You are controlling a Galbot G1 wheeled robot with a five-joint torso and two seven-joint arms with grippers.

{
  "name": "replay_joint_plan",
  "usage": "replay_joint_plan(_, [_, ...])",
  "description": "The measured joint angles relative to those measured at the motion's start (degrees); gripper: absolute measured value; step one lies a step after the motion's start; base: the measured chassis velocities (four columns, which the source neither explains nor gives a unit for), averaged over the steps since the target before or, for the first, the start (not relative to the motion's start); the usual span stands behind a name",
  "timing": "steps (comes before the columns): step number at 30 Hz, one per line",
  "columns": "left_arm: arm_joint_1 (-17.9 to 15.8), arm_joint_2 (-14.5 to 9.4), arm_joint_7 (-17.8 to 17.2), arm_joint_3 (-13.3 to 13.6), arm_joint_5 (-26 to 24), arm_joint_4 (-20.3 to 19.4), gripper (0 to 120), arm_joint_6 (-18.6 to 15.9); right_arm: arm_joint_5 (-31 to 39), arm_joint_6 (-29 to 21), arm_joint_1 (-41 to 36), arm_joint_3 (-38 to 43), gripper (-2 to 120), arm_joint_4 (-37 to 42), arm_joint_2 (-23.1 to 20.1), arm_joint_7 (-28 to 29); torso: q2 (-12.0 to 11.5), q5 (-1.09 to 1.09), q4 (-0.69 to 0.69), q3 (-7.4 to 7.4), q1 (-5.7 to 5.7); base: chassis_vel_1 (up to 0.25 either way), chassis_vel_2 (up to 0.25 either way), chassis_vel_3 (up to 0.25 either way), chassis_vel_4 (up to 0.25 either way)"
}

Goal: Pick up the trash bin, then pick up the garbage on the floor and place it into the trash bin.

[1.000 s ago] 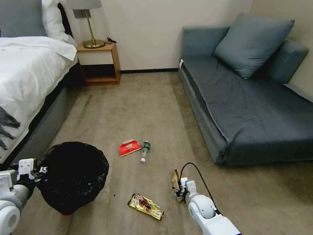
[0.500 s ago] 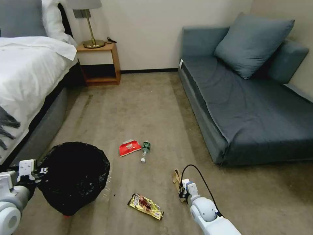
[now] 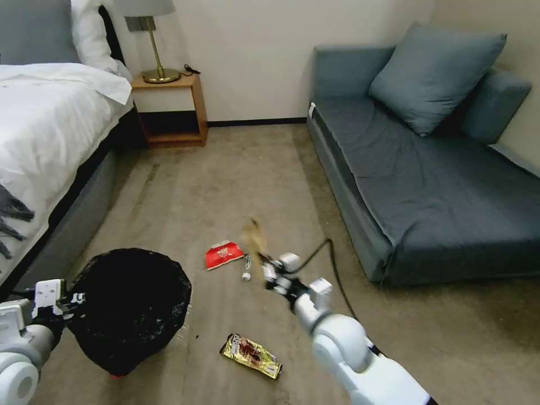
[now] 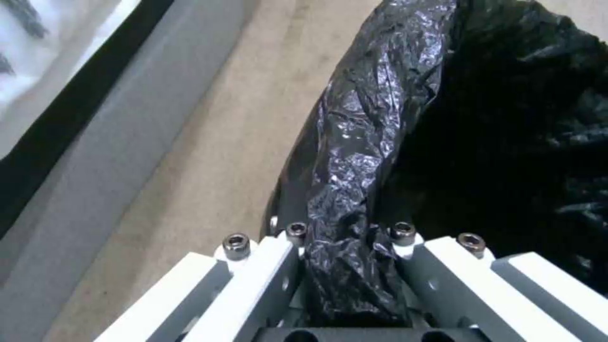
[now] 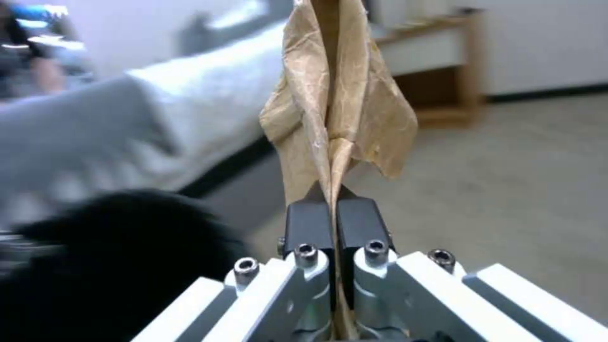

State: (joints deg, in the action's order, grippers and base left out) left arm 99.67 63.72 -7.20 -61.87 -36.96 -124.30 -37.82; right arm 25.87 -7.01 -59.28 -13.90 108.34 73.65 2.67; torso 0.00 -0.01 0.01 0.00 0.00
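In the right wrist view the right gripper's (image 5: 332, 209) dark fingers (image 5: 308, 223) are pressed together on the lower end of the folded tan cardboard piece (image 5: 336, 104), which the head view shows only as a blur above the floor (image 3: 236, 180) mid-room. The left wrist view shows the left gripper (image 4: 345, 247) clamped on the bag-lined rim of the trash bin (image 3: 130, 309) at near left. Three pieces lie on the carpet: one red snack packet (image 3: 223, 254), one small clear bottle (image 3: 246, 268), and one gold-brown snack wrapper (image 3: 251, 355) nearer, with open carpet between bed (image 3: 45, 135) and sofa (image 3: 427, 180).
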Motion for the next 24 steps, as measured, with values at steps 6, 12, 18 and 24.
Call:
replay_joint_plan(6, [-0.3,0.6,0.2,-0.4,0.1,-0.3,7,0.0,-1.9,2.1,6.0,-8.9,0,-8.5,8.4,0.3,0.0,-0.01,-0.01,0.0,0.0,0.0,0.0,0.0,0.0])
replay_joint_plan(12, [-0.5,0.6,0.2,0.1,0.1,-1.3,7,-0.2,-3.2,4.0,11.0,-15.2,0,-16.5,16.6,2.4,0.0,0.0,0.01,0.0,0.0,0.0,0.0,0.0,0.0])
replay_joint_plan(18, [-0.2,0.6,0.2,0.2,0.1,-2.2,7,-0.2,-4.2,3.6,11.5,-16.2,0,-18.6,18.4,3.6,0.0,0.0,-0.01,0.0,0.0,0.0,0.0,0.0,0.0])
replay_joint_plan(24, [0.1,0.5,0.2,0.1,0.0,-2.6,7,-0.2,-5.2,3.2,10.4,-15.8,22,-19.0,18.4,3.7,0.0,0.0,-0.02,0.0,0.0,0.0,0.0,0.0,0.0])
